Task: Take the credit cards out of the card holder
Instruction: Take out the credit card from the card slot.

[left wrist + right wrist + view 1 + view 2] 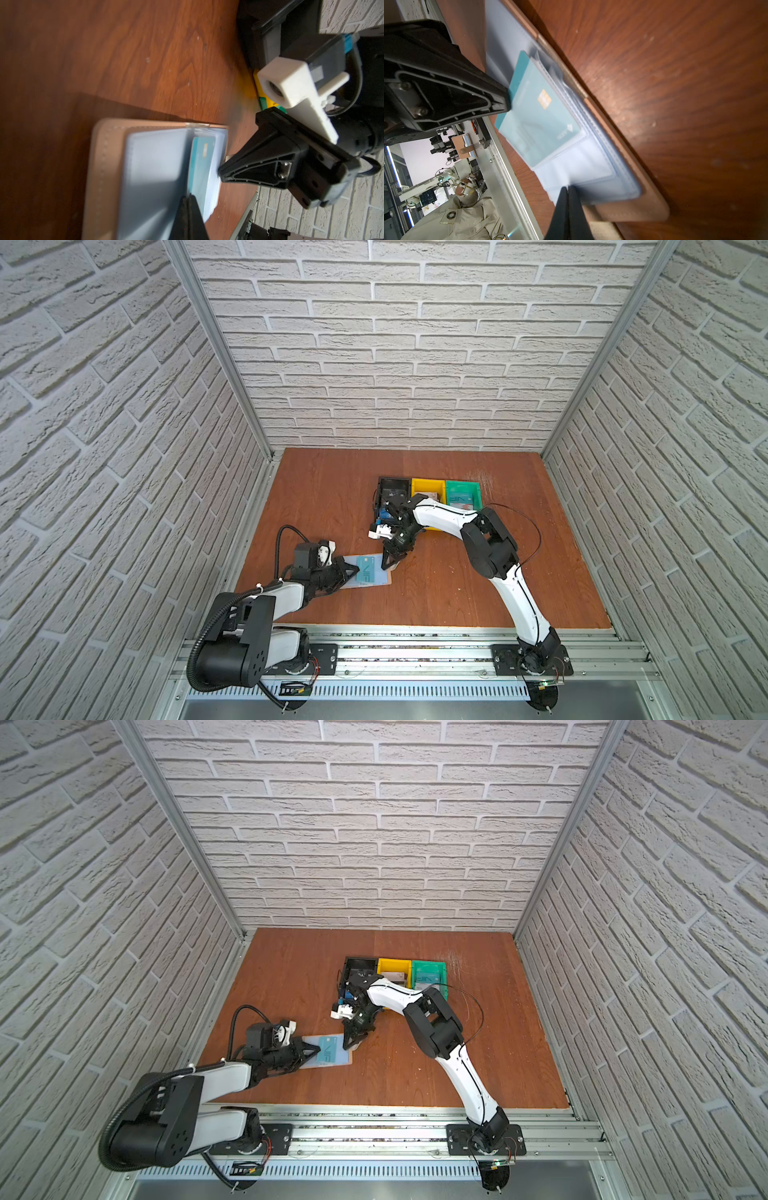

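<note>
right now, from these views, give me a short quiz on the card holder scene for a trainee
1. True or false: the card holder is folded shut.
2. Which bin sits in the middle of the row: a) black b) yellow bin c) green?
3. Fill in: the left tool pinches a ___ card that sticks partly out of its sleeve.

Key: 1 false, it lies open; 2 b; 3 teal.

Even bright light, blurred wrist views
</note>
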`<control>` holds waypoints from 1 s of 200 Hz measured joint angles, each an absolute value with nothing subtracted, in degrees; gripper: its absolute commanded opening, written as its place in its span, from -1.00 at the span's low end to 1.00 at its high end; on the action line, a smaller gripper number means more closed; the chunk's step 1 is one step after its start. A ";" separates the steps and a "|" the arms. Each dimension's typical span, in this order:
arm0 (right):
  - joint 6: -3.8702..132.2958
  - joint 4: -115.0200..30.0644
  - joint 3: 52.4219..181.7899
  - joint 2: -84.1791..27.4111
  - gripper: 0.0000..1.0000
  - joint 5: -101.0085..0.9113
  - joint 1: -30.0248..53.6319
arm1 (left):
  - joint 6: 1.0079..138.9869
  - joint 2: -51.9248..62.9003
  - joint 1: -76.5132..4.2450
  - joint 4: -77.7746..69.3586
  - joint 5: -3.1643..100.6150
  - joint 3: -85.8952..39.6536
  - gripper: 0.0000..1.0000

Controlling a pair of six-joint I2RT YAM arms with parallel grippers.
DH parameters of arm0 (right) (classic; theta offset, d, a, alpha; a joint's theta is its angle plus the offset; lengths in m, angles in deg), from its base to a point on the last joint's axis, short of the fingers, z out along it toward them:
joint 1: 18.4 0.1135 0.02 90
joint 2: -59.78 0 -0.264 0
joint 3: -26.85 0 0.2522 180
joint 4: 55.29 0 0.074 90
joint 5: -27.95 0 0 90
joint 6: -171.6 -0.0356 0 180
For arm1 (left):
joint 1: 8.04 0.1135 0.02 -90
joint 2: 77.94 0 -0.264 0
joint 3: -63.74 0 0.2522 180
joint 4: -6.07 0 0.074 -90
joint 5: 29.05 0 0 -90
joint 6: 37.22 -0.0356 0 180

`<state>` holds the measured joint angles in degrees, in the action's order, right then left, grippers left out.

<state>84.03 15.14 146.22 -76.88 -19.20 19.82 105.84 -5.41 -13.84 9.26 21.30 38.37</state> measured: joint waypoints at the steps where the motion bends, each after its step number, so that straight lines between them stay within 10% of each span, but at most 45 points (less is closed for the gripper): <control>1: 84.03 15.14 146.22 -76.88 -0.89 -19.20 19.82 | 105.84 -5.43 -13.82 9.19 21.30 38.37 -1.00; 200: 84.82 17.08 156.07 -81.93 -0.89 -17.08 23.16 | 107.12 -3.73 -13.88 9.92 21.27 38.39 -1.00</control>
